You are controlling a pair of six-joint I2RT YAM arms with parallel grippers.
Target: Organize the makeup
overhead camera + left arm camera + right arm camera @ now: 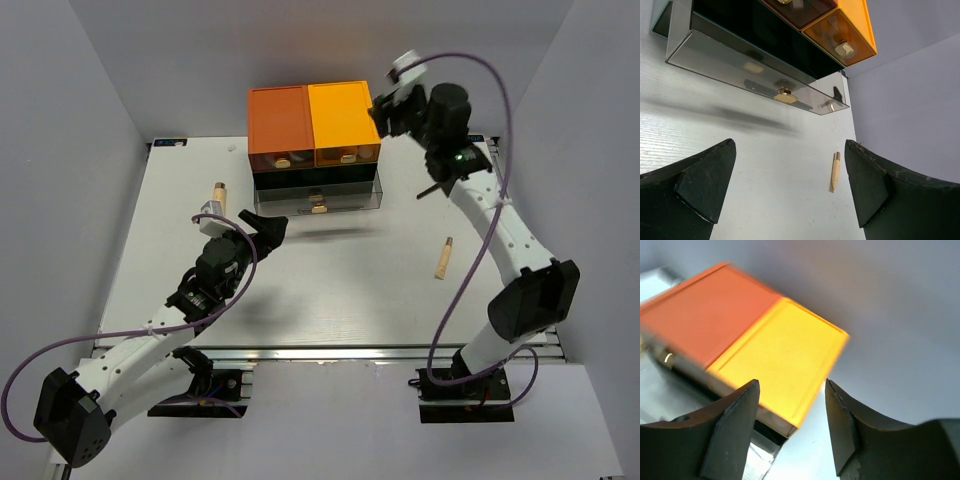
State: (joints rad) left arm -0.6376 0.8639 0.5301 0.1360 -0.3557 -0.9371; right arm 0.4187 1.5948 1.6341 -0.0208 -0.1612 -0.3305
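Observation:
One beige tube (443, 258) lies on the white table right of centre, also seen as the beige tube (835, 171) in the left wrist view. A second beige tube (218, 192) lies at the left, beyond my left arm. A thin black stick (432, 190) rests by my right arm. My left gripper (263, 226) (790, 185) is wide open, well above the table in front of the drawer box, holding nothing. My right gripper (382, 110) (792, 425) hangs open and empty over the box's back right corner. Sponges, puff and jar are out of view.
The orange-topped drawer box (313, 120) stands at the table's back centre. Its smoked lower drawer (760, 75) with a gold knob (785, 95) is pulled out toward me, and faint shapes show inside. Grey walls close in on three sides.

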